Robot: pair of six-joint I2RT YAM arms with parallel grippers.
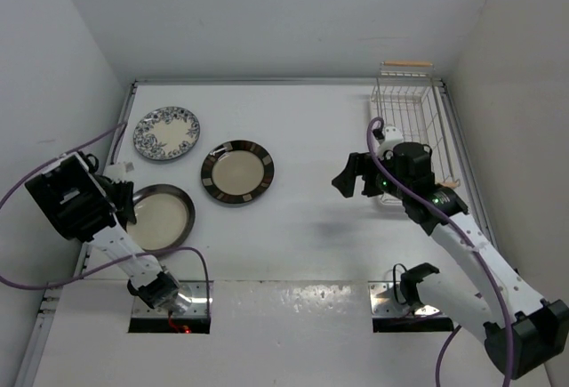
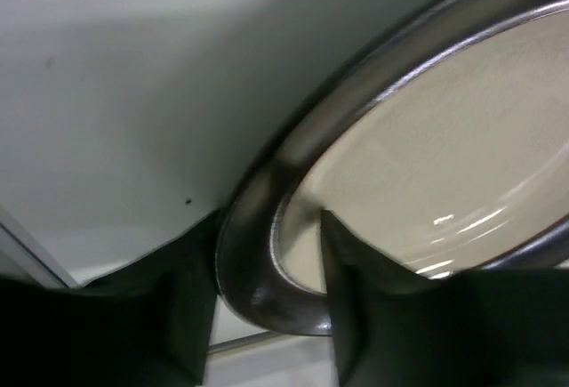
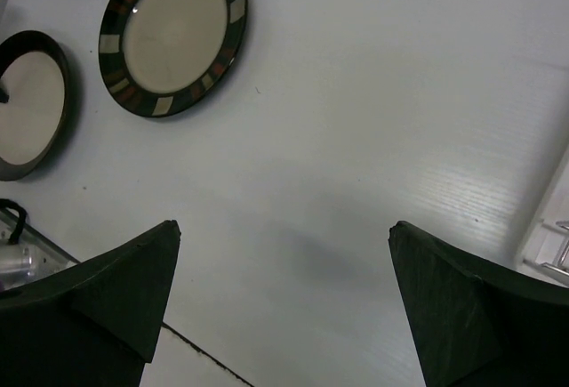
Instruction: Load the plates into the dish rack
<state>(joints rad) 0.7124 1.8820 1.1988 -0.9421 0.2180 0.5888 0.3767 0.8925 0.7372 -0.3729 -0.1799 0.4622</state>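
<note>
3 plates are set on the left half of the surface (image 1: 311,129): the far-left plate (image 1: 166,133), the middle plate (image 1: 237,173) right of it and nearer, and the near-left plate (image 1: 162,218). The dish rack (image 1: 409,107) is placed at the far right. The near-left plate's left rim is straddled by the left fingers (image 2: 169,316). The right fingers (image 3: 116,289) are held between middle plate and rack.

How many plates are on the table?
3: blue floral plate at the far left, banded-rim plate right of it, dark-rimmed plate nearest, partly under the left arm. None appears hidden.
</note>
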